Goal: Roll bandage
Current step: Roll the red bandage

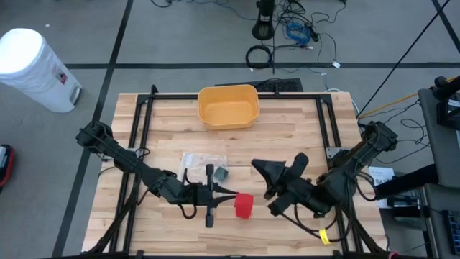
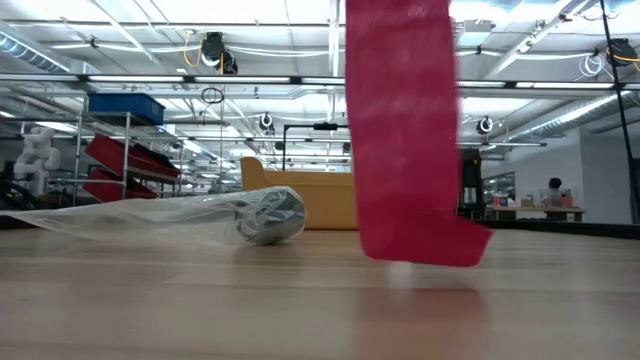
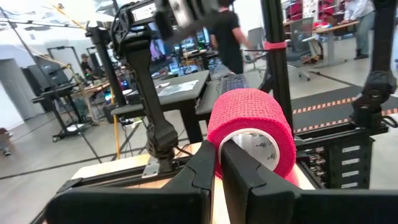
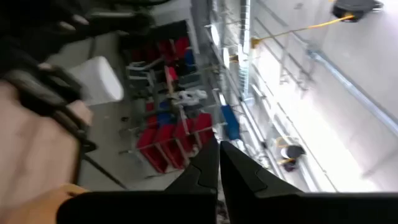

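Observation:
A red bandage roll [image 3: 252, 121] with a white core is held up by my left gripper [image 3: 219, 163], which is near the table's front middle [image 1: 231, 198]. From the roll [image 1: 244, 205] a loose red strip [image 2: 405, 130] hangs down, and its bent lower end [image 2: 430, 245] is just above the tabletop. My right gripper [image 1: 264, 170] is just right of the roll. It is shut and empty [image 4: 219, 155], tipped so that its wrist view looks up into the room. My left gripper pinches the roll's wall [image 3: 216, 140] at its near open end. One finger [image 3: 245, 174] is in the white core and the other [image 3: 199, 171] is outside on the red wrap. The fingers come level from the table's left. The roll is lifted clear, with its strip hanging below.
A clear plastic bag [image 1: 201, 164] holding a grey item [image 2: 268, 215] lies on the table just behind my left gripper. A yellow bin [image 1: 228, 106] stands at the far middle. The wooden tabletop [image 1: 287, 137] lies between the bin and the arms.

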